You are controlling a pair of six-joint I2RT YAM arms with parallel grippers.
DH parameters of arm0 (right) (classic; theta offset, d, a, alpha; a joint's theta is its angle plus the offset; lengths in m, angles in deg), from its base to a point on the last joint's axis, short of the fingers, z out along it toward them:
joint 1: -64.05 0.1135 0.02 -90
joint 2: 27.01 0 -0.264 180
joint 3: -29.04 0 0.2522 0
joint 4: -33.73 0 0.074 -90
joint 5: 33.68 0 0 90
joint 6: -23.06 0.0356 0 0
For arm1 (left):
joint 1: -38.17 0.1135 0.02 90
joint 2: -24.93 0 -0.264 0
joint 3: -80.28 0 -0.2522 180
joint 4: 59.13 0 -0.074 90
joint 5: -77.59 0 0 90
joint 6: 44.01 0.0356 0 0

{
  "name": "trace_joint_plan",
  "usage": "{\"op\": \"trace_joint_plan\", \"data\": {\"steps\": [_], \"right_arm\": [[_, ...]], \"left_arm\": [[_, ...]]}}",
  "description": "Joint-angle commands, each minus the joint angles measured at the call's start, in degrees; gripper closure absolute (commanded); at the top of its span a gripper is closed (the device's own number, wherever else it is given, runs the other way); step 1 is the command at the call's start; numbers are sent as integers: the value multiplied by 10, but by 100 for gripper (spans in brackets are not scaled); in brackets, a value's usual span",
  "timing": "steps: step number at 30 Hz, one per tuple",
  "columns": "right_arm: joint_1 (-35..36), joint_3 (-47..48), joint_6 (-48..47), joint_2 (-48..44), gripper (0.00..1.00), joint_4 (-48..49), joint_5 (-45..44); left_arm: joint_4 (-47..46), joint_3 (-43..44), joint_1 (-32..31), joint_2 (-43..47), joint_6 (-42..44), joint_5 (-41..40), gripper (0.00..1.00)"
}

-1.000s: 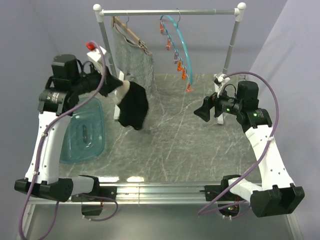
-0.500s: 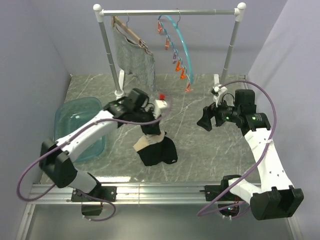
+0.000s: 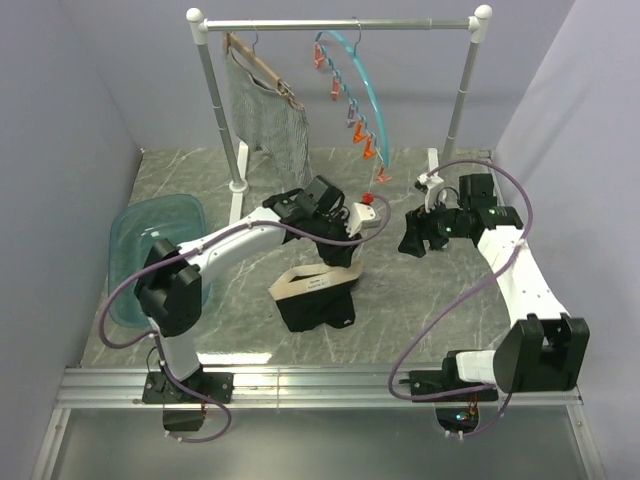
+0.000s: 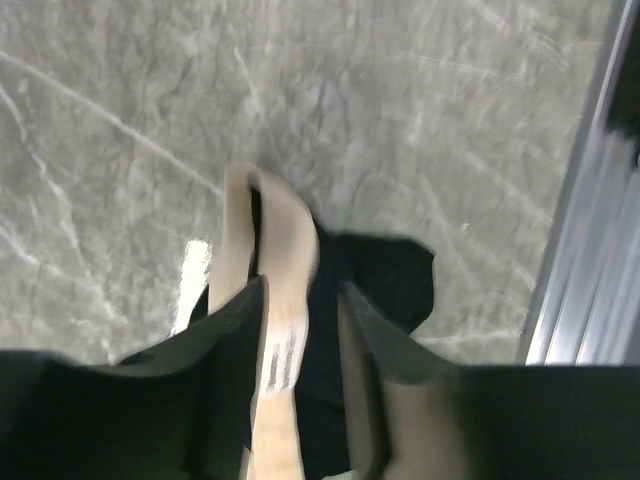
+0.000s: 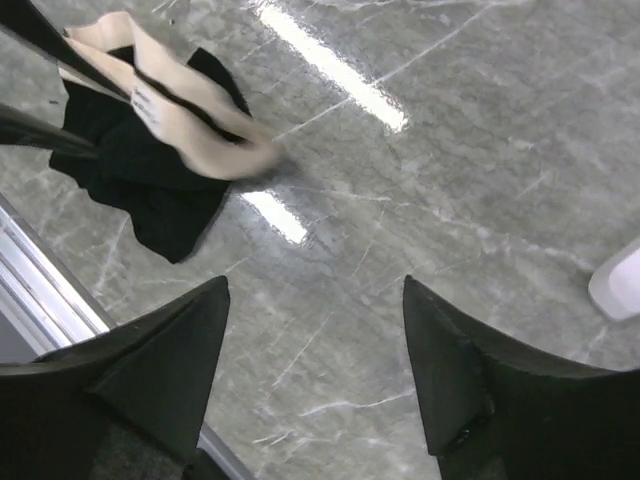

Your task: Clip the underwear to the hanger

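My left end effector (image 4: 300, 290) opening, has let go of pale waistband of underwear (image 3: 318, 305); black body slumped mid-worktop (image 3: 420, 300); right end effector (image 5: 315, 285) wide open, empty; releasing step, I judge; next: grasp waistband's two ends with both end effectors.

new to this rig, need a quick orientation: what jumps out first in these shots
The black underwear lies heaped on the table, its pale waistband released below the opening fingers of the left gripper. Behind it, the teal hanger with orange and purple clips hangs on the rail, and the right gripper hovers open to the right.
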State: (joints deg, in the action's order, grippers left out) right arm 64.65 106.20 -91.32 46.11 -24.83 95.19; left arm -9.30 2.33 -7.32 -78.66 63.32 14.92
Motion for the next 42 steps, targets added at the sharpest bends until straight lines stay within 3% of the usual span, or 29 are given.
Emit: {"op": "trace_joint_plan", "data": {"steps": [1,2,5,8,12,16,21,33,39,42], "right_arm": [[-3,43,-40,29,29,-9,31],[-3,45,-44,39,31,-7,37],[3,54,-61,78,41,-10,58],[32,73,-94,129,51,-29,53],[84,107,-152,201,64,-65,9],[114,150,-170,287,62,-97,-18],[122,219,-151,372,54,-165,13],[148,217,-116,435,50,-174,60],[160,218,-103,449,51,-148,66],[167,212,-93,446,57,-130,74]], "left_arm": [[-10,-39,20,85,-8,-5,51],[-14,-84,42,108,-14,7,41],[-14,-167,93,189,-48,42,27],[1,-230,144,244,-70,52,25],[28,-279,210,253,-93,70,26],[45,-284,222,213,-94,49,26],[100,-241,234,123,-85,6,26],[121,-236,248,29,-93,17,25],[92,-245,251,25,-110,14,33],[77,-240,252,31,-116,28,45]]}}
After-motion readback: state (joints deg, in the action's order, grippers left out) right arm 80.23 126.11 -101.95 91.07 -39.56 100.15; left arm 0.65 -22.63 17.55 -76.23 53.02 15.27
